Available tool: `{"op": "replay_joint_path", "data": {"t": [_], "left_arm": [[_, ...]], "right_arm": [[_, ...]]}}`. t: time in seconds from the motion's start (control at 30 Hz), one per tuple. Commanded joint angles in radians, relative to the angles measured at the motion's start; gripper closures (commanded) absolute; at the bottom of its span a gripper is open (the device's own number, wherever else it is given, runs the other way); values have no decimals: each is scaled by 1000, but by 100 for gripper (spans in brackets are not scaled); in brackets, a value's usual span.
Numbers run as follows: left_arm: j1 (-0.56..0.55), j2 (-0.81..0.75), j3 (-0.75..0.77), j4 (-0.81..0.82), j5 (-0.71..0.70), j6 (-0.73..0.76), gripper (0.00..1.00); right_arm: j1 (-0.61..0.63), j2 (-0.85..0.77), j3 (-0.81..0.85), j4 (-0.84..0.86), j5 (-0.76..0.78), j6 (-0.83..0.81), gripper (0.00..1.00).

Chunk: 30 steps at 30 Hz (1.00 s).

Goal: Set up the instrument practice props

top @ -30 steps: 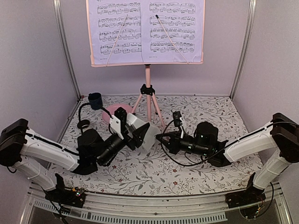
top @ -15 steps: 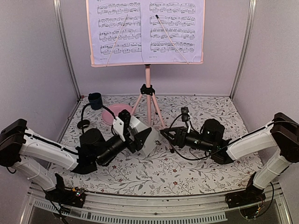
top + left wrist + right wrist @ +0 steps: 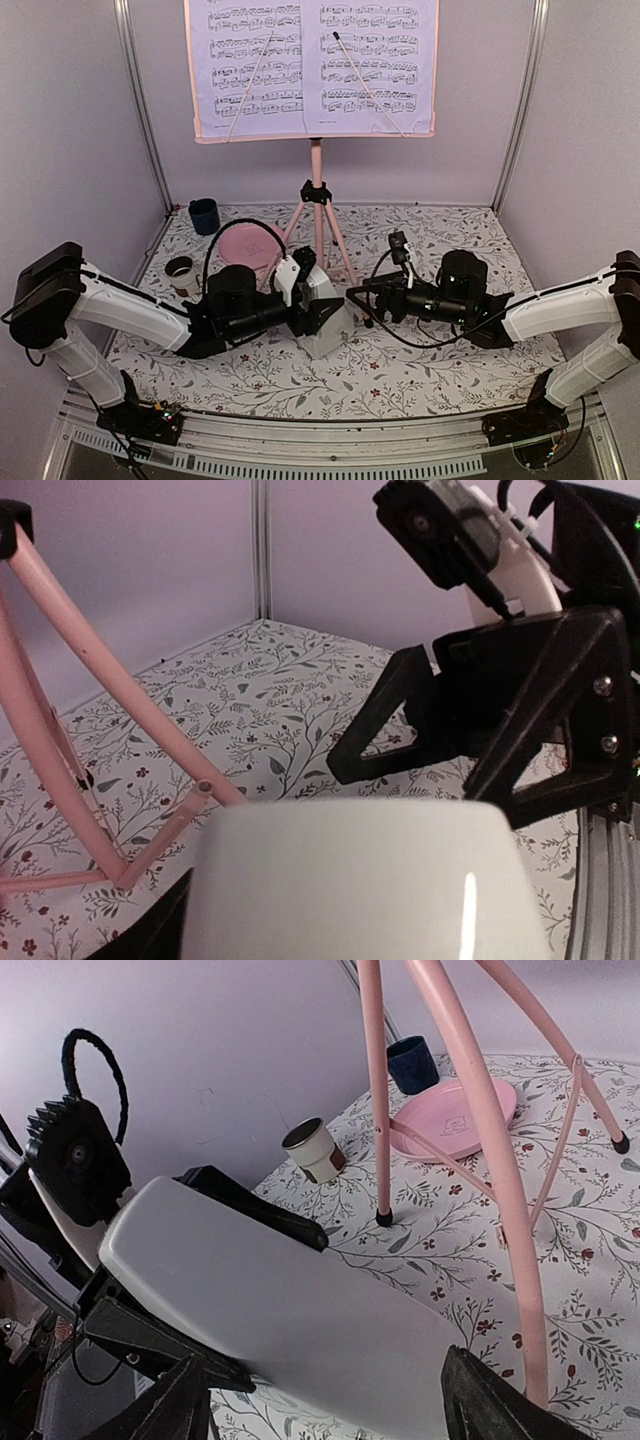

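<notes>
A round pink plate (image 3: 250, 246) lay on the floral-patterned bench (image 3: 450, 232), toward its back left. A dark blue cup (image 3: 204, 215) stood upright near the back-left corner, apart from the plate. A small white cup (image 3: 181, 272), dark inside, stood upright by the left wall.

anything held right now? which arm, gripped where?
The left gripper holds the white metronome, its fingers clamped across two opposite side faces. The right gripper is open beside it and holds nothing.
</notes>
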Motion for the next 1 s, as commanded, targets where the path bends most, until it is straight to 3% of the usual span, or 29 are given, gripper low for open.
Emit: {"op": "replay_joint_path", "data": {"t": [0.0, 0.23, 0.4, 0.73, 0.97], "left_arm": [[32, 36, 70, 56, 123, -10, 72], [43, 91, 124, -13, 172, -19, 60], [46, 96, 111, -15, 214, -22, 35], [49, 72, 76, -17, 253, -24, 2], [50, -42, -1, -19, 273, 1, 2]], "right_arm": [[-1, -33, 50, -118, 9, -49, 16], [-8, -45, 93, -154, -13, -47, 12], [-9, -25, 136, -187, -35, -54, 11], [-9, 9, 202, -238, -79, -66, 11], [-9, 32, 236, -270, -105, -69, 12]]}}
